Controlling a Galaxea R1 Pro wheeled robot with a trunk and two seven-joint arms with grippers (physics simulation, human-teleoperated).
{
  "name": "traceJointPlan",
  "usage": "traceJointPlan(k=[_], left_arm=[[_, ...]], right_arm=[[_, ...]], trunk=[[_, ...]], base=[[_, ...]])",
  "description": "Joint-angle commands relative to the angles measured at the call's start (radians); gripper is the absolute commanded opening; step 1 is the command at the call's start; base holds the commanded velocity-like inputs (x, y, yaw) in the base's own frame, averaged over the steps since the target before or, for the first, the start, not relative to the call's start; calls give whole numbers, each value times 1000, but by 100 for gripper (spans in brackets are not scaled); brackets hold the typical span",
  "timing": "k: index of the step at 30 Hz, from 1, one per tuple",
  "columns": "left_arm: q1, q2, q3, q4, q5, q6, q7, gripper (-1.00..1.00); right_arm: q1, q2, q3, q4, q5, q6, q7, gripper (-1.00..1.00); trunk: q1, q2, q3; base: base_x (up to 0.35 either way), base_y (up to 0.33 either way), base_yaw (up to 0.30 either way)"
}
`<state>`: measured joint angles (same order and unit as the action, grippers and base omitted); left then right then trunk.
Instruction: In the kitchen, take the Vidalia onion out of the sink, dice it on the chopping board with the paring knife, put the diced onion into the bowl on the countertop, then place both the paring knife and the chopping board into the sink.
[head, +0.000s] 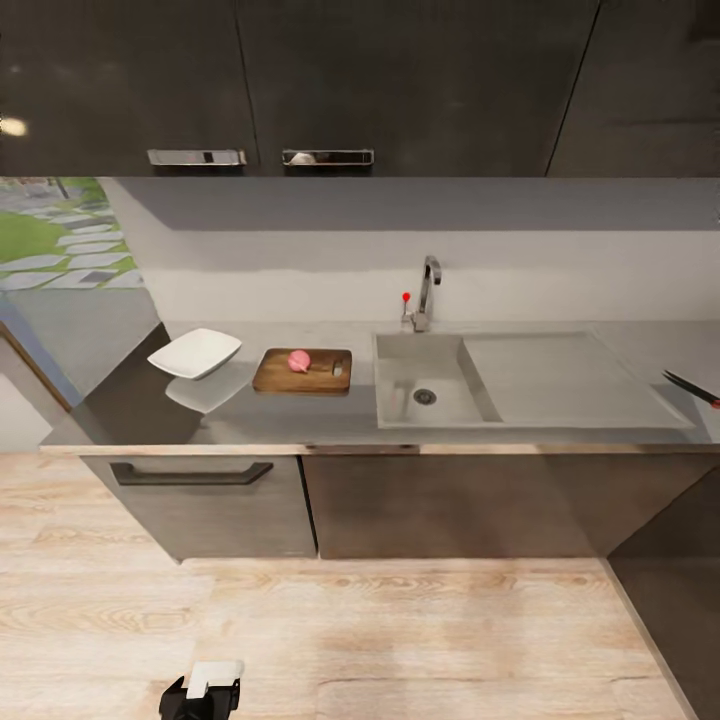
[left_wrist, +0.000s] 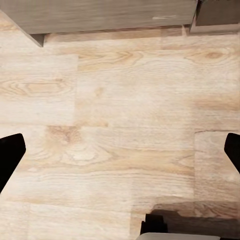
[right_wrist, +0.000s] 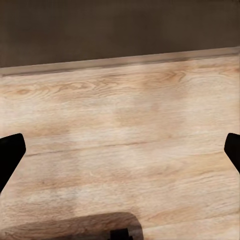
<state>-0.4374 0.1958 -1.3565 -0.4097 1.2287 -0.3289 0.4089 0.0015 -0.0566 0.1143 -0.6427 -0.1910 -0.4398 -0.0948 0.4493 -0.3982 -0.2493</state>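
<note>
In the head view the countertop runs across the picture, well away from both grippers, with dark drawer fronts below and wall cabinets above. The sink is set into it, its drain in the basin, the drainboard beside it, and the chrome tap with a red knob behind. Just beside the basin lies the chopping board, and the Vidalia onion sits on top of it, out of the sink. The bowl stands on the far side of the board from the basin, near but apart. The paring knife lies on the counter past the drainboard at the picture's edge. A gripper part shows at the bottom edge over the wooden floor, and which arm it belongs to cannot be told. In the left wrist view the left gripper has its two dark fingertips spread wide with nothing between them; plank flooring lies beyond the jaws, and ahead of them the foot of a grey cabinet. In the right wrist view the right gripper is likewise spread wide and empty over floorboards, with a dark cabinet base ahead of the jaws.
</note>
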Motion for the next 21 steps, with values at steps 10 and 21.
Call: traceJointPlan(k=[10,21], left_arm=[[-1,1,-8,-3,8,-4,7,100],[-1,-18,-8,31,8,-4,5,100]], right_arm=[[0,-2,8,11,-8,-2,-8,100],[0,-2,7,23,-7,-4,-7,100]], trunk=[[1,-2,14],[1,-2,31]], base=[[0,0,0],[0,0,0]])
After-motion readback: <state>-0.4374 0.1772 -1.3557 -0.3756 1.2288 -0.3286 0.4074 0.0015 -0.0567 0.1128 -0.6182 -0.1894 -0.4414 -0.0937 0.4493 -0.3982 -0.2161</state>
